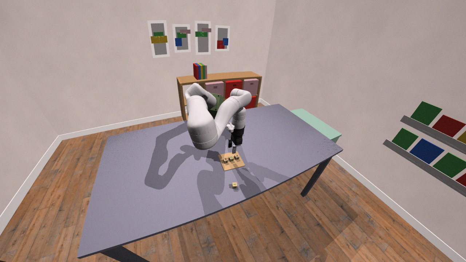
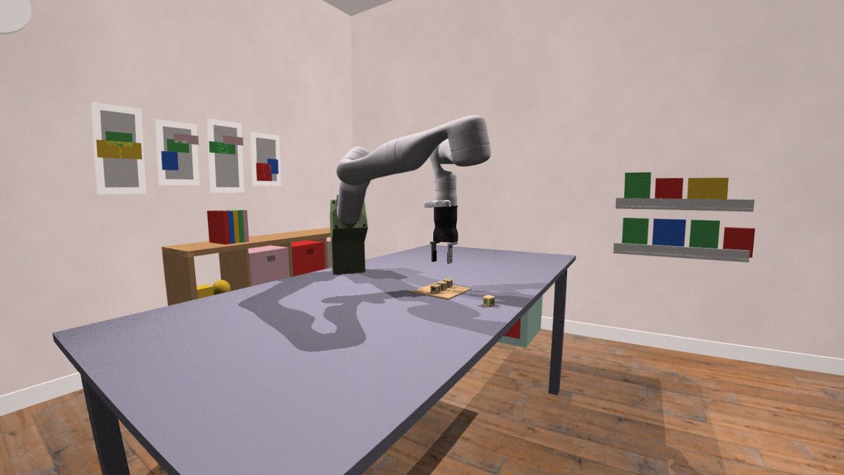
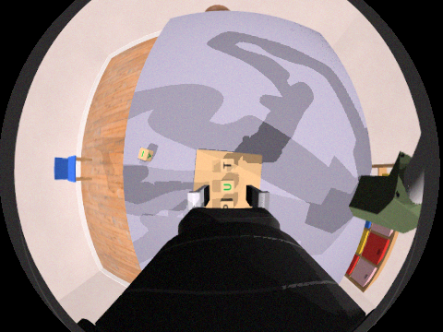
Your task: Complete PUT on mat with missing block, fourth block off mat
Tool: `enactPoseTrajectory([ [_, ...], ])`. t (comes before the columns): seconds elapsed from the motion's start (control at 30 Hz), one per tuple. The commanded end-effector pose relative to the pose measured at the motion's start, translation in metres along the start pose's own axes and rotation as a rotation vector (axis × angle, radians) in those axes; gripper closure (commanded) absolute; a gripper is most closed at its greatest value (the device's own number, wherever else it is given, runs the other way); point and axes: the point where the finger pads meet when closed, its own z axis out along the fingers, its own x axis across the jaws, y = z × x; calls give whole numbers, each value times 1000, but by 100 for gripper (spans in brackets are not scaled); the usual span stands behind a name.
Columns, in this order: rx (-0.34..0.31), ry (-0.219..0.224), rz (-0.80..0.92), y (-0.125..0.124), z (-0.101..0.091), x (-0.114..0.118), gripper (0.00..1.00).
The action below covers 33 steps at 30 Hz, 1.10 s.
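While pincer (image 2: 441,254) gapes | middle block (image 3: 228,186) reads green "U"

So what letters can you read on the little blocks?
"U": middle block on the mat.
"T": next block in the row.
Third mat block: too small to read.
Block off the mat: green mark, too blurred.
Posters, shelf boxes: no words.

The robot has 1 big grey arm (image 2: 407,150). It goes up from its base, bends like an elbow, then reaches out and turns down. The wrist (image 2: 444,192) points straight down. The black gripper (image 2: 441,253) hangs in the air. Its 2 fingers (image 2: 433,252) point down and are spread wide apart. Nothing is between them.
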Motion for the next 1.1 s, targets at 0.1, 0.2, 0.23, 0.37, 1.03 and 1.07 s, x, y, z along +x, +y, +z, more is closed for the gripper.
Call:
enactPoseTrajectory([
  [0.1,-1,-1,0,0,0,0,0],
  [0.2,-1,-1,0,0,0,0,0],
  [0.23,-1,-1,0,0,0,0,0],
  [0.37,-1,-1,0,0,-3,0,0],
  [1.03,-1,-1,0,0,-79,0,0],
  [1.07,-1,-1,0,0,-82,0,0],
])
